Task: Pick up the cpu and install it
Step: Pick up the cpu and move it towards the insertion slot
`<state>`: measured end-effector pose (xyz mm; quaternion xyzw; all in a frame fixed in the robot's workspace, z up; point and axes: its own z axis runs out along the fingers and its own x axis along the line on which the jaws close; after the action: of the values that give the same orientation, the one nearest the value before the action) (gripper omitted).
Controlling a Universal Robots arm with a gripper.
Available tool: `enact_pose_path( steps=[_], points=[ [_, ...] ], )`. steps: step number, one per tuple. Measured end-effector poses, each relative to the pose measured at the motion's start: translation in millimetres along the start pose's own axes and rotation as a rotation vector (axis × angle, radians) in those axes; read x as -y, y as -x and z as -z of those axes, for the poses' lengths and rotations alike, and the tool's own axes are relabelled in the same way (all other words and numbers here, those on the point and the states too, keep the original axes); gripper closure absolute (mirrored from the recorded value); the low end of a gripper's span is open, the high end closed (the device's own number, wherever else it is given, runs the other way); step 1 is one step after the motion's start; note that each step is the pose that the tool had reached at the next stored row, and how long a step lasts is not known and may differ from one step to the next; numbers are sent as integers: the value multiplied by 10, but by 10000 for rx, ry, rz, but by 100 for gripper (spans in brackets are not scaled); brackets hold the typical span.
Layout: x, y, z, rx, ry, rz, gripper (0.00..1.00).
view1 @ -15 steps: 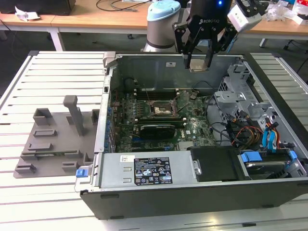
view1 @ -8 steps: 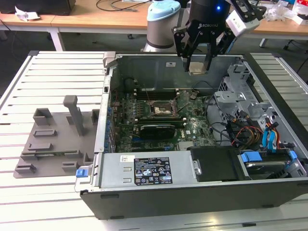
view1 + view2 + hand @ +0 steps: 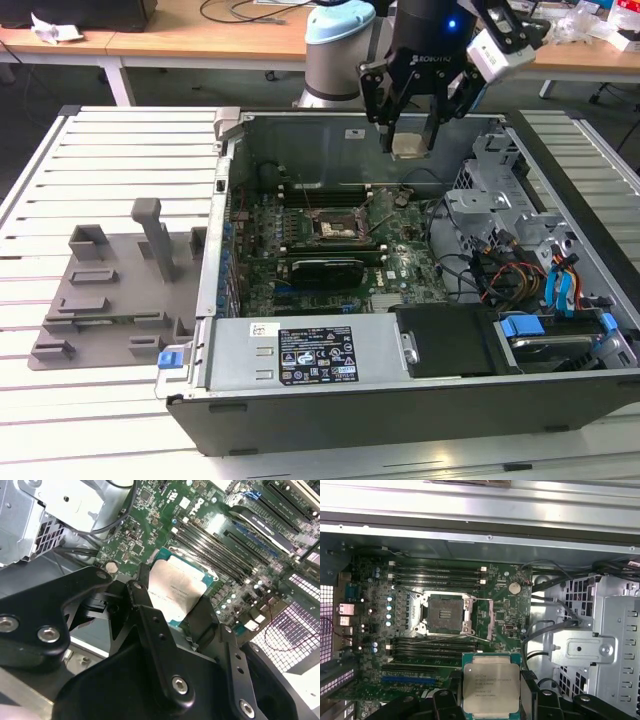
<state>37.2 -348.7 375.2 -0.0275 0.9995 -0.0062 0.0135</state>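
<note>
The cpu (image 3: 410, 145) is a flat square chip with a silvery top, and it hangs above the rear of the open computer case. My gripper (image 3: 410, 138) is shut on it, one black finger on each of two opposite edges. In the first wrist view the cpu (image 3: 491, 687) sits between the fingers (image 3: 445, 702), with the open motherboard socket (image 3: 445, 614) a short way off and bare inside. In the second wrist view the cpu (image 3: 177, 592) is tilted over the green board. In the exterior view the socket (image 3: 335, 225) lies below the gripper and toward that view's left.
Memory slots (image 3: 437, 572) flank the socket. A metal drive cage (image 3: 500, 190) and loose cables (image 3: 500, 275) fill the case at the exterior view's right. An expansion card (image 3: 325, 268) lies in front of the socket. A grey fixture tray (image 3: 110, 290) rests on the slatted table.
</note>
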Motion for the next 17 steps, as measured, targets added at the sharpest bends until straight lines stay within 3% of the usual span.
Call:
enact_pose_path(
  steps=[17],
  points=[
    [-2,-3,-128,1,1,0,45]
  ],
)
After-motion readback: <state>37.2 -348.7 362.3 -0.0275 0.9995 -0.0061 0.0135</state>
